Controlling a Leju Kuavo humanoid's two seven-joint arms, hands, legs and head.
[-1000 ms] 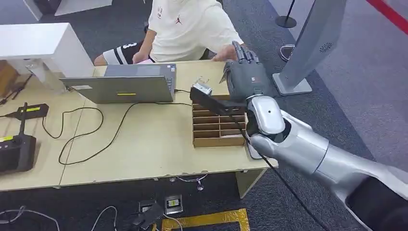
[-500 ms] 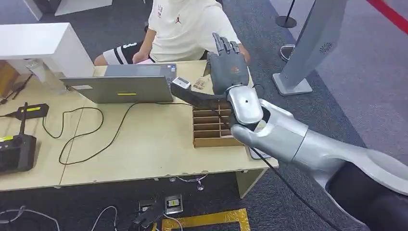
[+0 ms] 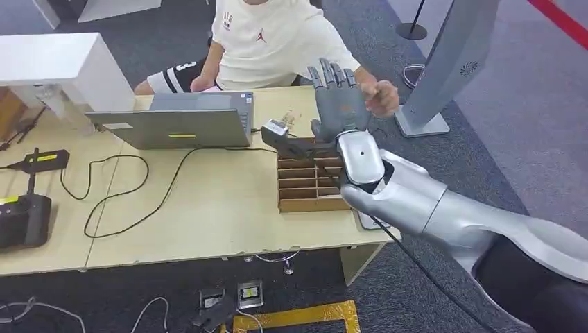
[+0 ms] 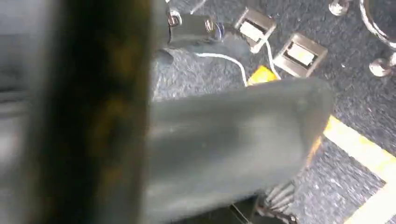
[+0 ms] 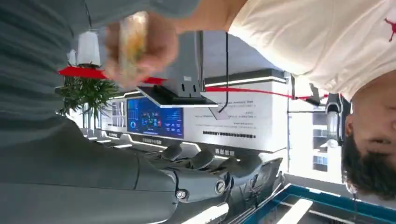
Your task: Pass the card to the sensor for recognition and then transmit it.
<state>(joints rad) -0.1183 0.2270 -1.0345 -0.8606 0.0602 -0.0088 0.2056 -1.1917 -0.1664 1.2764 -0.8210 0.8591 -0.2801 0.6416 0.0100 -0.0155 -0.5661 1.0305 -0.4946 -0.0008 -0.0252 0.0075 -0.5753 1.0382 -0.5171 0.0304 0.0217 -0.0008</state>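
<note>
The robot's dark grey, matte right hand [image 3: 338, 104] is raised above the far edge of the pale wooden table [image 3: 208, 208] on a smooth silver arm, its fingers [image 3: 331, 73] straight and spread, holding nothing. Just beyond it, a person in a cream T-shirt [image 3: 274, 41] holds out a hand [image 3: 380, 98]; in the right wrist view that hand [image 5: 140, 44] pinches a small, blurred yellowish card [image 5: 132, 42] edge-on, close beside the robot's palm but apart from it. A shallow brown cardboard tray divided into slots [image 3: 310, 182] lies on the table under the robot's wrist, and a small black boxy device with a white label [image 3: 276, 130] juts out from that wrist on a black arm. A grey laptop [image 3: 177, 125], lid up, stands to the left, with thin black cables [image 3: 125, 194] looping across the tabletop towards two black units [image 3: 24, 218] at the left edge. A tall grey panel on a flat base [image 3: 447, 62] stands on dark carpet to the right. The left wrist view is a dark blur over carpet and yellow floor tape [image 4: 364, 154]; the left hand's state cannot be told.
</note>
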